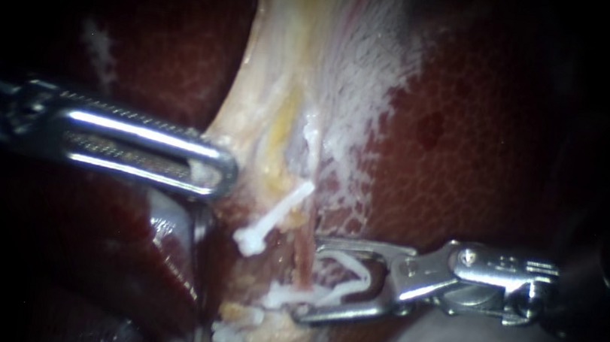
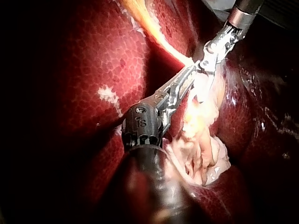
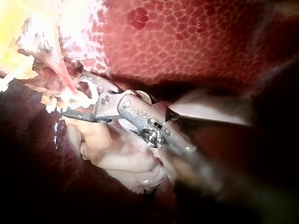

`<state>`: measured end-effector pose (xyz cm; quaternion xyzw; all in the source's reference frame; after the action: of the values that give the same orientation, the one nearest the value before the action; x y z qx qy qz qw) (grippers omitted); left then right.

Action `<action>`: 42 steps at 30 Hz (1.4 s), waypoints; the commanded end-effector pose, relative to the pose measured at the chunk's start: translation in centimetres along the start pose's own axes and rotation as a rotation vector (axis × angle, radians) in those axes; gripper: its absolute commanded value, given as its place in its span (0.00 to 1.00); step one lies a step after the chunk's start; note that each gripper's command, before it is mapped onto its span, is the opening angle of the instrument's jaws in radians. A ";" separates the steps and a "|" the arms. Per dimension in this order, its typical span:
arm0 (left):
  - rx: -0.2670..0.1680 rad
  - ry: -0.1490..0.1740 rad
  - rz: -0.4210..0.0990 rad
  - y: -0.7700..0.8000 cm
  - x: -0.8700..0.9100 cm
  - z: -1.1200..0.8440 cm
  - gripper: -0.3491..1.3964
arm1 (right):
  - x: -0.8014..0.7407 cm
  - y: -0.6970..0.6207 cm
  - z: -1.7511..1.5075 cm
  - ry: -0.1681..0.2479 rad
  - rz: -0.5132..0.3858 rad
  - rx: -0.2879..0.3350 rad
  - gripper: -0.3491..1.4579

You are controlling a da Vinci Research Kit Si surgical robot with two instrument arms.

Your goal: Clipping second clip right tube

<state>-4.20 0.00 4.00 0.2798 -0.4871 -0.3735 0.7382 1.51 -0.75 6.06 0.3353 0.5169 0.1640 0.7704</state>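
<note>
A: State of right instrument [image 1: 309,279]?
B: We see jaws spread, clip [image 1: 345,273] seated between both, straddling the tube [image 1: 303,250] at six o'clock.
A: And left instrument [image 1: 220,173]?
B: Nine o'clock, jaws clamped on pale tissue [image 1: 265,114].

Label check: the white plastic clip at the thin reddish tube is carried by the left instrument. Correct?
No. The white plastic clip is carried by the right instrument, whose shaft enters from the right. It is at the thin reddish tube, as stated. The endoscope view shows this.
</note>
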 end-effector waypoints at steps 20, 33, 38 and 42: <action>-0.018 -0.007 -0.002 0.41 0.03 -0.05 0.00 | 0.12 0.00 0.20 -0.015 -0.018 0.152 0.46; -0.041 -0.015 -0.005 0.77 0.04 -0.13 0.00 | 0.11 0.10 0.19 -0.011 0.004 0.139 0.40; -0.042 -0.015 -0.005 0.77 0.04 -0.13 0.00 | 0.11 0.17 0.18 0.001 0.041 0.099 0.22; -0.042 -0.015 -0.005 0.77 0.04 -0.12 0.00 | 0.09 0.27 0.12 0.031 0.078 0.017 0.00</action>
<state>-3.87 0.41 4.58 0.2628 -0.4841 -0.3876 0.7392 1.64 -0.52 6.24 0.3610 0.5129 0.2049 0.7514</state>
